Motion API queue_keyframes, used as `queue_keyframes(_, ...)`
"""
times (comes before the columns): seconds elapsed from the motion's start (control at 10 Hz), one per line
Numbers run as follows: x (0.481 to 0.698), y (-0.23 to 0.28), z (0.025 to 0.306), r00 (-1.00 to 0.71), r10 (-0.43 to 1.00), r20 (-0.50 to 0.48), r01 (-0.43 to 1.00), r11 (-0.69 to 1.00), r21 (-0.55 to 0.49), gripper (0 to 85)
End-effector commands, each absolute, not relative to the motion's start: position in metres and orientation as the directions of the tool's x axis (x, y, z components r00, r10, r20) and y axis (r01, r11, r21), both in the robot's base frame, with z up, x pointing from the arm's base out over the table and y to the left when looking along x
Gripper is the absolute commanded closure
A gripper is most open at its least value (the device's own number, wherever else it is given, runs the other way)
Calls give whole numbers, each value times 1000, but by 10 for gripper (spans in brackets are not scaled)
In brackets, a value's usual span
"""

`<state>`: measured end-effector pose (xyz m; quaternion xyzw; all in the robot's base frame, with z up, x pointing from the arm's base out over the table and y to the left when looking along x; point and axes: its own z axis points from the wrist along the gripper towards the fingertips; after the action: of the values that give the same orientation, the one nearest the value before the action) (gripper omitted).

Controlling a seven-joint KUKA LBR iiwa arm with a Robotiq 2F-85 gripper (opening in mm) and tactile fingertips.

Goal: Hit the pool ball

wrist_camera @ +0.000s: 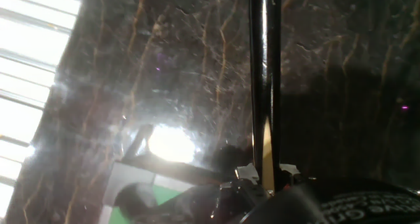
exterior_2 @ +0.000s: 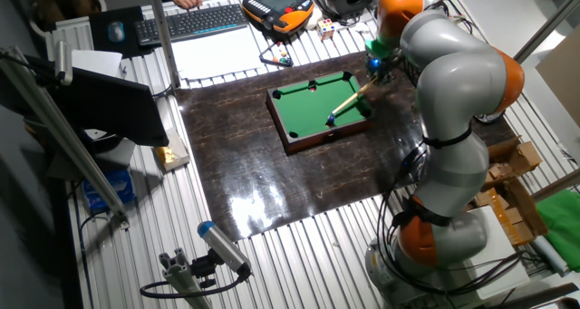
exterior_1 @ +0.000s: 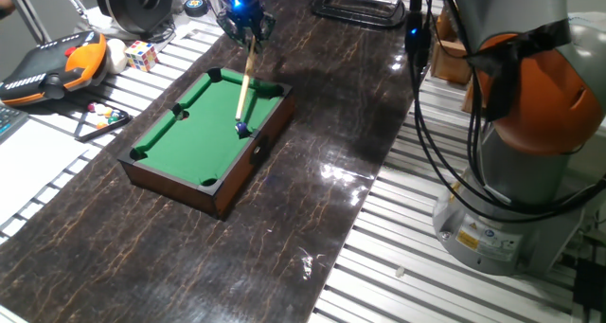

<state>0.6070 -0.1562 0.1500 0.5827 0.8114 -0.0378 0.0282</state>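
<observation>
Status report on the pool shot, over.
Gripper shut on cue stick, angled down over the pool table. Cue tip at the blue ball on the felt; contact unclear. Nothing in the way on the felt.

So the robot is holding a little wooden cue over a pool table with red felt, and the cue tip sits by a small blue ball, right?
Almost: the felt is green, not red. One fixed view shows the tool holding the cue over the green pool table, its tip beside the blue ball.
</observation>
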Motion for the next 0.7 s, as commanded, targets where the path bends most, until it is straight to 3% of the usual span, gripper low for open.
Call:
queue_keyframes(0.0,605,-156,151,-321,943,-85,947,320,-31,733)
queue_keyframes(0.6,607,-146,142,-276,957,-94,961,277,-1,733)
